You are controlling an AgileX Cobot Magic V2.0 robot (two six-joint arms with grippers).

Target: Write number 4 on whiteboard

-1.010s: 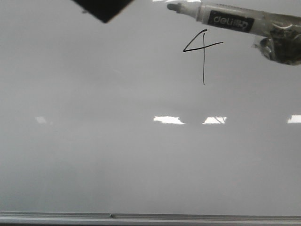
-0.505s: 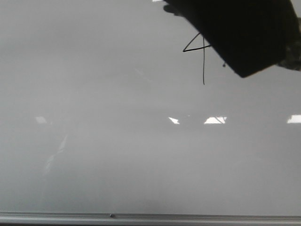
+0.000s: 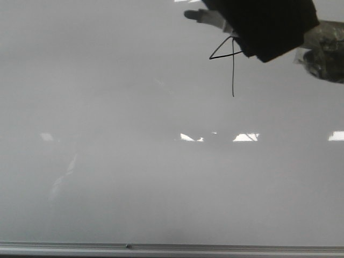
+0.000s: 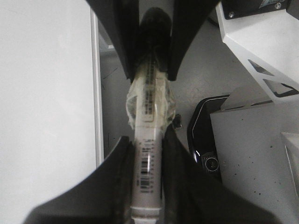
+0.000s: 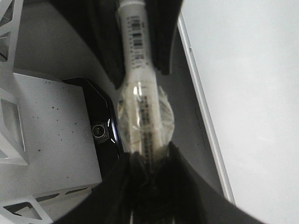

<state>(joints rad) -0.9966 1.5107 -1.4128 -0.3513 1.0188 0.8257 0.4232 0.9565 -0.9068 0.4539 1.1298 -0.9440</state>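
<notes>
1. A marker [image 4: 148,140] is clamped between the fingers of both grippers: in the left wrist view the left gripper [image 4: 147,154] is closed on its barcoded barrel, and in the right wrist view the right gripper [image 5: 149,161] is closed on its taped middle, probably as a handover.
2. In the front view the marker is held off the whiteboard [image 3: 134,177], its tip near the top edge, so no further ink is laid.
3. The 4 [image 3: 230,59] sits high and right of centre on the whiteboard, partly hidden by a dark arm part [image 3: 269,27].
4. The 4 is thin, black and closed-topped: a slant, a crossbar, a long stem. The writing is judged complete.
</notes>
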